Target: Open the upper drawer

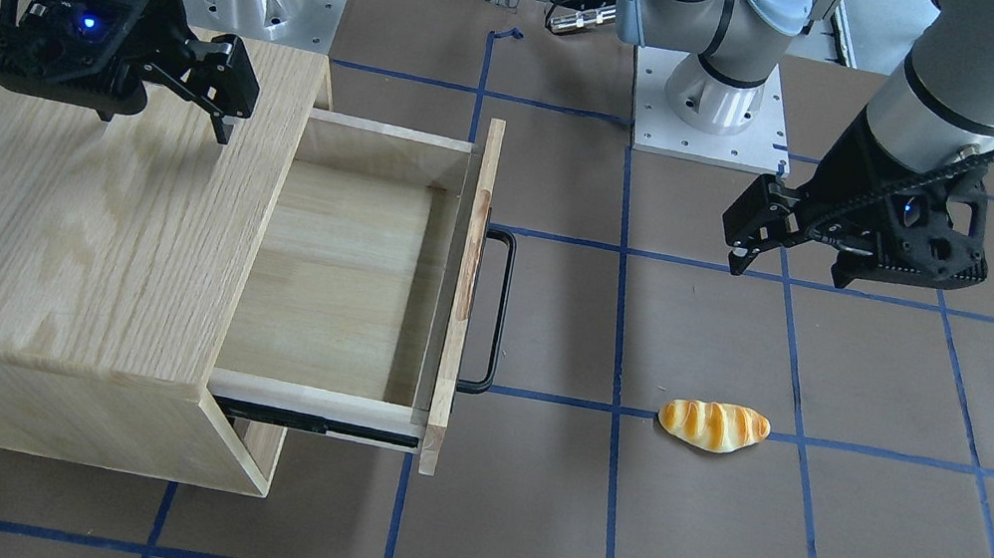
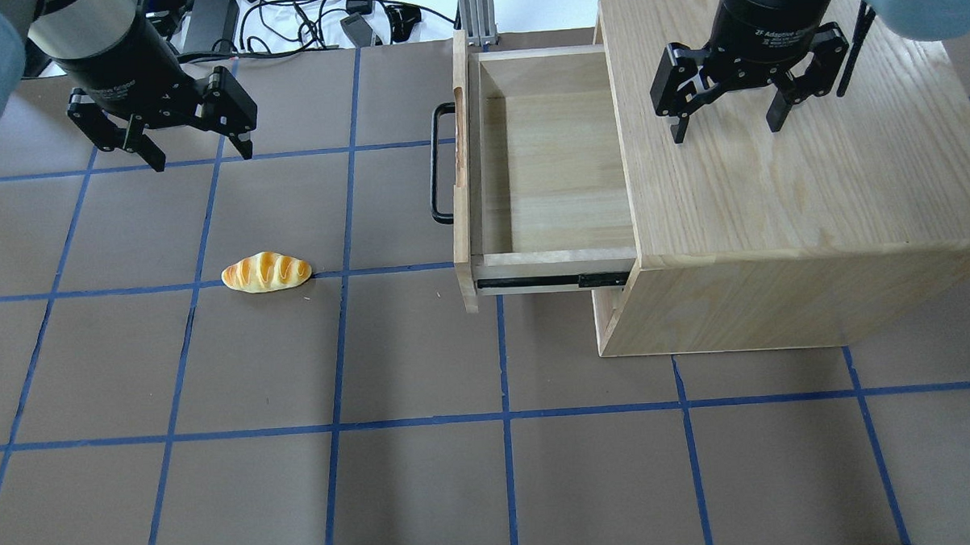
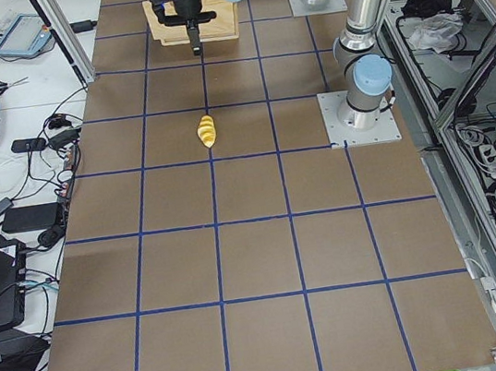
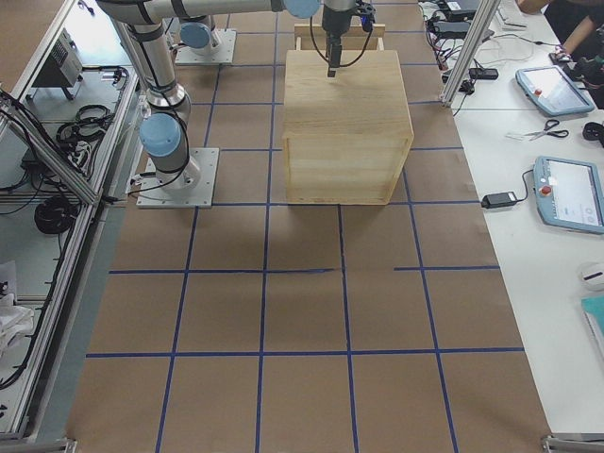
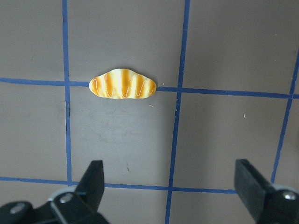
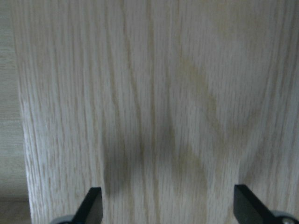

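The drawer (image 2: 554, 181) is standing well out of the cabinet (image 2: 813, 196), reaching left over the worktop (image 2: 428, 484), with its pale wooden floor showing. Its front panel is facing left and carrying the black handle (image 2: 433, 165) on the outer side. A black side rail (image 2: 546, 282) is showing along its near side, under the box edge.

The right jaws are hanging above the cabinet's top, toward its far left part. They are just right of the drawer's open box and higher than it. They are spread wide and gripping nothing; in the right wrist view the two fingertips (image 6: 91, 205) are sitting far apart with only oak grain between them. They are touching neither the drawer nor its handle.

The left jaws are hovering over the worktop at the far left, well apart from the handle. They too are spread wide and holding nothing. A bread roll (image 2: 265, 272) is lying on the worktop nearer than these jaws and slightly to their right, well left of the drawer's front.
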